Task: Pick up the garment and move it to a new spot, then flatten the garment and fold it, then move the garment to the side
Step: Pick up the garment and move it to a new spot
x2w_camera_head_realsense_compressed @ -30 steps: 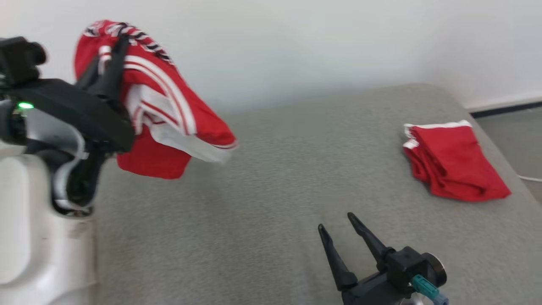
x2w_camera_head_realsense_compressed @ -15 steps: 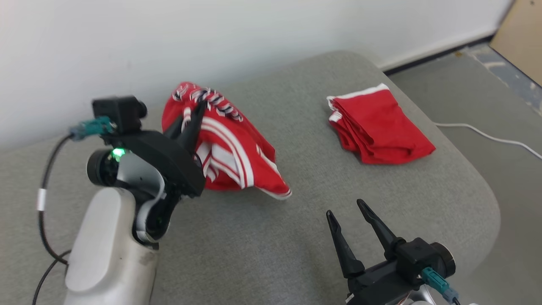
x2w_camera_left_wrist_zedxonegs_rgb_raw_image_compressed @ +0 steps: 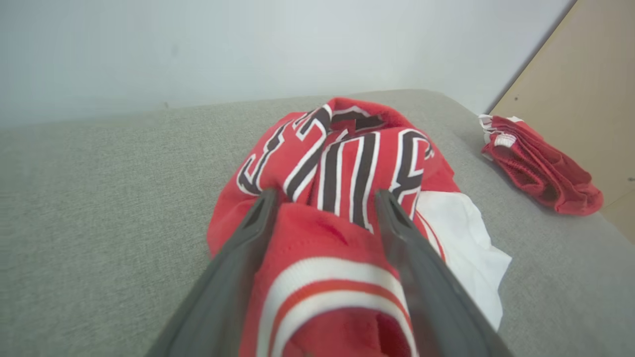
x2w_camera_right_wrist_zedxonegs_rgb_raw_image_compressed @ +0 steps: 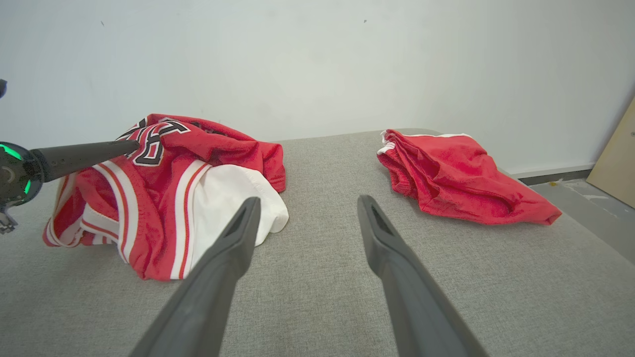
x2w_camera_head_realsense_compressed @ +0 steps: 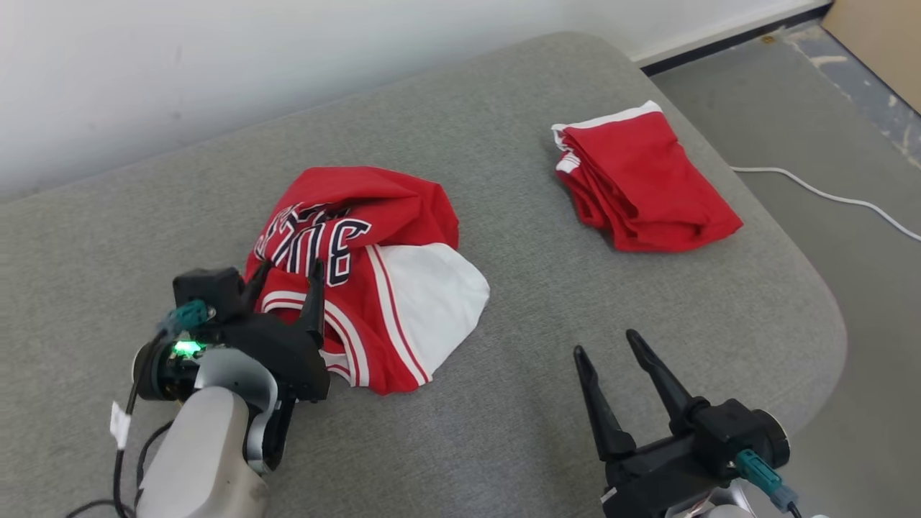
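1. On the grey cushion (x2w_camera_head_realsense_compressed: 108, 230), in the head view, the garment (x2w_camera_head_realsense_compressed: 403, 208) (a red jersey with white trim and dark lettering) is lying crumpled just toward 9 o'clock of the middle. The left gripper (x2w_camera_head_realsense_compressed: 290, 265) is reaching in from 7 o'clock, its fingers spread astride the garment's near edge. The right gripper (x2w_camera_head_realsense_compressed: 606, 343) is hovering at 5 o'clock, fingers apart and holding nothing. A folded red cloth (x2w_camera_head_realsense_compressed: 647, 180) is resting at 2 o'clock, well apart from the garment. A white cable (x2w_camera_head_realsense_compressed: 827, 194) is trailing across the floor at 3 o'clock.
2. In the left wrist view, the left gripper (x2w_camera_left_wrist_zedxonegs_rgb_raw_image_compressed: 325, 194) is standing wide, with a bunched red-and-white fold of the garment (x2w_camera_left_wrist_zedxonegs_rgb_raw_image_compressed: 347, 148) sitting between its fingers. The folded red cloth (x2w_camera_left_wrist_zedxonegs_rgb_raw_image_compressed: 540, 171) is lying at 3 o'clock.
3. In the right wrist view, the right gripper (x2w_camera_right_wrist_zedxonegs_rgb_raw_image_compressed: 308, 200) is gaping over bare cushion (x2w_camera_right_wrist_zedxonegs_rgb_raw_image_compressed: 322, 163). The garment (x2w_camera_right_wrist_zedxonegs_rgb_raw_image_compressed: 173, 163) is lying at 9 o'clock and the folded red cloth (x2w_camera_right_wrist_zedxonegs_rgb_raw_image_compressed: 456, 173) at 3 o'clock.
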Tool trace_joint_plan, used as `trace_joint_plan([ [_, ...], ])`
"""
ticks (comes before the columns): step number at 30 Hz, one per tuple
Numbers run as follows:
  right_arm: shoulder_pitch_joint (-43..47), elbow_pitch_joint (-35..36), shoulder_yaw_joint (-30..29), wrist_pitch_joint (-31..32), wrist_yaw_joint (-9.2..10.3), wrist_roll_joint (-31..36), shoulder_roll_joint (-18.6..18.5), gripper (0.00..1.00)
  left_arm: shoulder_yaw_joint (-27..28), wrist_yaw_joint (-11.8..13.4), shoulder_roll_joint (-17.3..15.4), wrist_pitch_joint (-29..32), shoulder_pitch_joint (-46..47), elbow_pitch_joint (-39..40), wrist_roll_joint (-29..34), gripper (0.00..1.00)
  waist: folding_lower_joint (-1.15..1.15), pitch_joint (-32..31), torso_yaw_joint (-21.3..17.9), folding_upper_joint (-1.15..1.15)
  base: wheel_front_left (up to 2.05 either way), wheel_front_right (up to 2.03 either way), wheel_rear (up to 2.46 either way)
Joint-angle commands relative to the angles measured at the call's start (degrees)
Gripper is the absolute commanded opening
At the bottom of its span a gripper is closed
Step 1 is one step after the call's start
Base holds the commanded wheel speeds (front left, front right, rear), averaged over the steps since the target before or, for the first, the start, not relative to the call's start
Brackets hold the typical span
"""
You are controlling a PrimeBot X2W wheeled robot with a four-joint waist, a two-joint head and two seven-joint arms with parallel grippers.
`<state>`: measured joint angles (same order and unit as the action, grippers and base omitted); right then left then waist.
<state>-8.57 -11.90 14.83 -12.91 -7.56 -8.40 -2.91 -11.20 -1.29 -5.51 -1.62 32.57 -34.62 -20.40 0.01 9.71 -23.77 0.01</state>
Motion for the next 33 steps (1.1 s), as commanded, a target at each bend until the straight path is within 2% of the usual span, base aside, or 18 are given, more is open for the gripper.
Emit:
trace_joint_plan([
  [1,0.64,-0.13,-0.53,-0.14,0.16,-0.09,0.02,1.00,0.38,0.16,0.28,-2.37,-0.70,0.13,-0.14,1.00,-0.01,-2.08,2.81,-0.01,0.00,0.00,0.00],
  [5,1.42,-0.17,-2.56,-0.10,0.16,0.43,0.01,1.00,1.28,0.70,0.78,-9.34,-3.26,0.85,-0.90,1.00,-0.01,-4.29,5.70,-0.01,0.00,0.00,0.00],
  [10,2.80,0.20,-5.38,0.50,0.16,1.33,0.01,1.00,3.43,0.16,1.19,-12.70,-8.39,4.09,-3.23,1.00,-0.01,-7.22,9.45,-0.01,0.00,0.00,0.00],
  [15,4.38,0.72,-7.46,0.78,0.16,1.63,0.02,1.00,6.18,0.45,0.55,-13.56,-15.45,11.35,-2.57,1.00,-0.01,-9.22,13.31,-0.01,0.00,0.00,0.00],
  [23,5.96,-0.66,-9.02,0.69,0.16,2.16,-0.01,1.00,12.80,0.72,0.67,-13.51,-30.68,26.74,2.75,1.00,-0.01,-11.24,17.19,-0.01,0.00,0.00,0.00],
  [28,6.67,-1.82,-9.50,0.54,0.16,2.58,0.01,1.00,15.20,0.78,1.04,-13.51,-37.35,29.81,5.28,1.00,-0.01,-12.18,18.53,-0.01,0.00,0.00,0.00],
  [33,7.49,-2.79,-9.82,0.43,0.16,2.64,0.01,1.00,16.16,0.34,1.50,-13.52,-40.08,30.69,6.18,1.00,-0.01,-12.84,19.28,-0.01,0.00,0.00,0.00],
])
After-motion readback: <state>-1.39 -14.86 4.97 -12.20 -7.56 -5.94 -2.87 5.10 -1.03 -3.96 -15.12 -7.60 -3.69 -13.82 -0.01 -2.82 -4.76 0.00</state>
